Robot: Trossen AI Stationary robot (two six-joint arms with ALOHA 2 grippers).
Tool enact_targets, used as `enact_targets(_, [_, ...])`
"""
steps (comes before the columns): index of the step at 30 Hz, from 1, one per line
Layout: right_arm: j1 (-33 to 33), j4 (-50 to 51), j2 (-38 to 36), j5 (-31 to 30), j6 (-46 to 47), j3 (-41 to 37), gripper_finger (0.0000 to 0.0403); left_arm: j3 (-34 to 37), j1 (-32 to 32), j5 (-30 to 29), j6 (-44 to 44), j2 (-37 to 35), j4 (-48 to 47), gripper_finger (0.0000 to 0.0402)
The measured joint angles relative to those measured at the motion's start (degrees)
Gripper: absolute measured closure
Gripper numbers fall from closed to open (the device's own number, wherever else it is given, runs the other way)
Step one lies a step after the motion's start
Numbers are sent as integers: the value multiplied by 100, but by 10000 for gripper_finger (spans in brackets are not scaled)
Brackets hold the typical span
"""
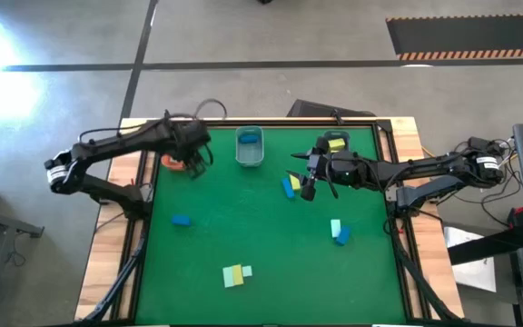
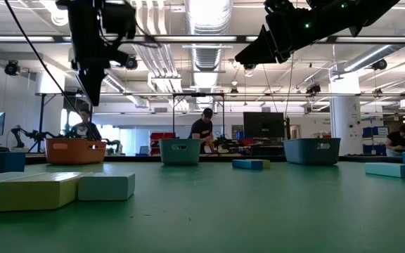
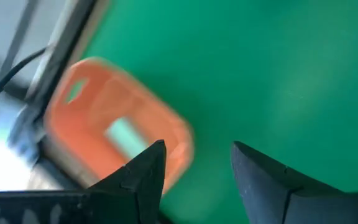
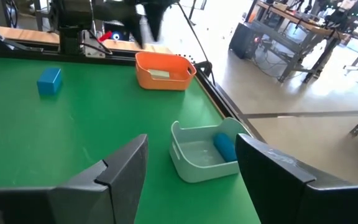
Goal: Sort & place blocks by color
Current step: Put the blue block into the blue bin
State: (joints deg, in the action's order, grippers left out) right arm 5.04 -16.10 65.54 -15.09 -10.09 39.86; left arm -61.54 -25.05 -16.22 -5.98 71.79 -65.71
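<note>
Small blocks lie scattered on the green table: a blue one point(image 1: 181, 220), a blue and yellow pair point(image 1: 290, 185), a mint and blue pair point(image 1: 338, 231), and a yellow and mint cluster point(image 1: 235, 274) near the near edge. The orange bin point(image 3: 114, 130) holds a mint block point(image 3: 124, 135). A blue block point(image 4: 224, 147) sits in the clear bin point(image 4: 199, 155), a yellow block point(image 1: 336, 143) in the grey bin. My left gripper point(image 3: 197, 146) hovers open and empty over the orange bin's edge. My right gripper point(image 4: 191, 140) is open and empty, raised above the blue and yellow pair.
The three bins stand in a row along the table's far edge: orange point(image 1: 172, 163) at the left, clear point(image 1: 250, 147) in the middle, grey point(image 1: 325, 150) at the right. A wooden frame borders the table. People and desks show in the room beyond.
</note>
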Motion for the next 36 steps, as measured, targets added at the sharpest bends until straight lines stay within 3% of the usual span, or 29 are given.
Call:
enact_targets(8, [0,129,4,2,28,0,170,28,1566,775,189,-242,-132,236])
enact_targets(14, [-2,147,4,9,64,0,170,375,2745,987,147,-156,-138,236])
enact_targets(20, [-12,262,4,24,122,0,170,975,3663,1139,-824,-146,-160,236])
enact_targets(24, [-13,263,4,50,120,0,170,1377,4013,1172,-1291,-145,-133,236])
enact_targets(36, [-13,261,4,50,109,0,170,2059,4124,1188,-1142,-135,415,236])
